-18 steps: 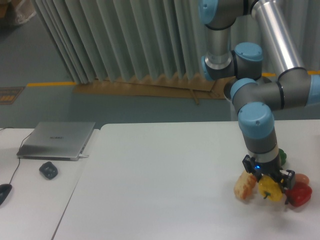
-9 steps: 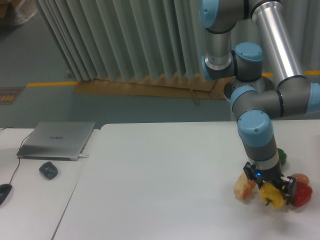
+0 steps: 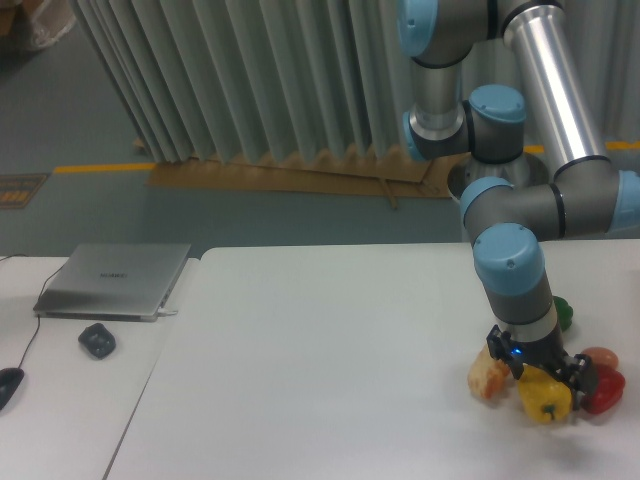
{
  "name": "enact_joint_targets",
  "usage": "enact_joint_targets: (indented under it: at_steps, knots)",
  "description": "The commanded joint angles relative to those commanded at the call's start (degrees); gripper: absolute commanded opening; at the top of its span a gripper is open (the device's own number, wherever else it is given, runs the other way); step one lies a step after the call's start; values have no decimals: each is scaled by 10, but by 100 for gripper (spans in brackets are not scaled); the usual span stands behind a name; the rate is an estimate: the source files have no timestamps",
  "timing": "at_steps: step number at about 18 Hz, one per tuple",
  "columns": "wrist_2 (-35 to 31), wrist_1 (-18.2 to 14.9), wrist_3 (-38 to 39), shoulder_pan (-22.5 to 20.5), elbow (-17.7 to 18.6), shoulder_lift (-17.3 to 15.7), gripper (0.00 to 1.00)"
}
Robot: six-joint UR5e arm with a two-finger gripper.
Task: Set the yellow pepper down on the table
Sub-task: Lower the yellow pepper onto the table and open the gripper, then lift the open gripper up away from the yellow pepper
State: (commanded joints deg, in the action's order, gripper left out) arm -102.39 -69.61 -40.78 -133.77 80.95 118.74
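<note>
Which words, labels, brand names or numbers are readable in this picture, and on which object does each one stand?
None can be read.
Silver laptop: a small mark on the lid, too blurred to read.
Gripper: a blue light only, no text visible.
Yellow pepper and table: no writing visible.

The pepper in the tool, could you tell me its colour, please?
Bright yellow pepper, clearest in the fixed camera view.
</note>
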Motion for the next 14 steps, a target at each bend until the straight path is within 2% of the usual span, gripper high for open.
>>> enact_joint_targets:
  at_steps: [1, 3, 4, 7, 8, 9, 12, 14]
  knots:
    - [-10, -3, 0, 1, 0, -3, 100]
    - [-8, -10, -12, -5, 0, -29, 100]
    - [-7, -11, -45, -8, 0, -38, 100]
    - [-11, -49, -284, -37, -6, -67, 100]
    - [-12, -58, -395, -51, -8, -71, 100]
    - [-11, -65, -440, -53, -8, -74, 100]
    - [-14, -105, -459, -68, -8, -90, 100]
    - [-4, -102, -454, -69, -1, -95, 100]
